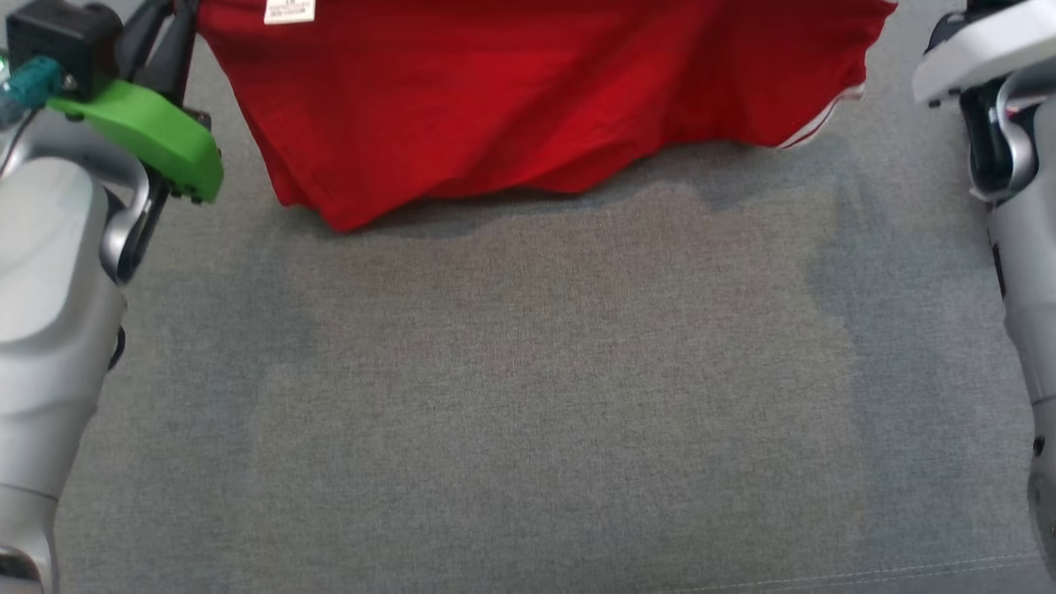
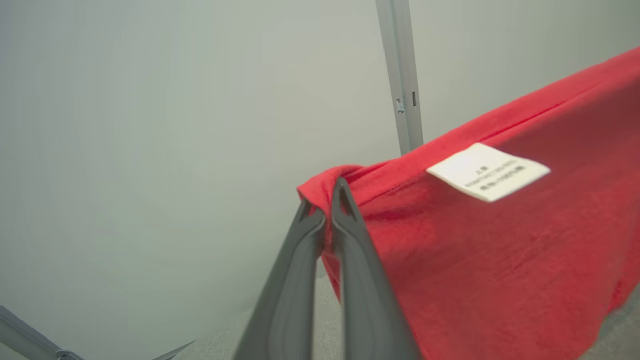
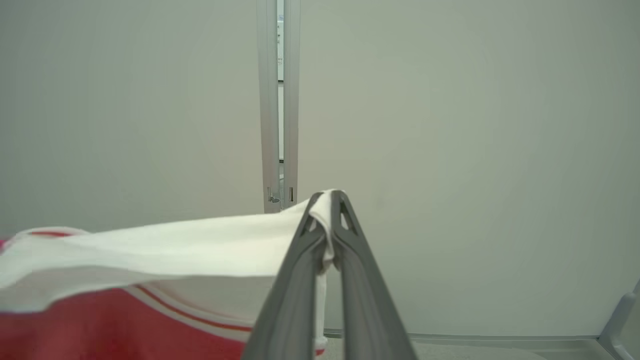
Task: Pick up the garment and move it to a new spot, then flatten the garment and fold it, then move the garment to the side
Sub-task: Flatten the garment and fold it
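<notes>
Garment [image 1: 528, 99]: one, red, white trim at one end; held up at the far edge of the surface, spread between the two grippers; lower edge sags to a point at the left, shadow under it; touching the surface or not, cannot tell.

One white label [image 2: 487, 171] near its top hem.

Left gripper [image 2: 322, 210]: jaws closed, pinching a red corner of the hem.

Right gripper [image 3: 327, 200]: jaws closed, pinching a white edge, cloth pulled taut off to the left.

Two pale arms, left arm [image 1: 49, 289] and right arm [image 1: 1023, 247], at the sides; green cover [image 1: 148, 136] on the left wrist.

Surface [image 1: 528, 396]: grey woven cloth, flat, one seam near the front edge.

Room: plain pale wall [image 2: 150, 125]; one grey post [image 3: 277, 100] upright against it.
</notes>
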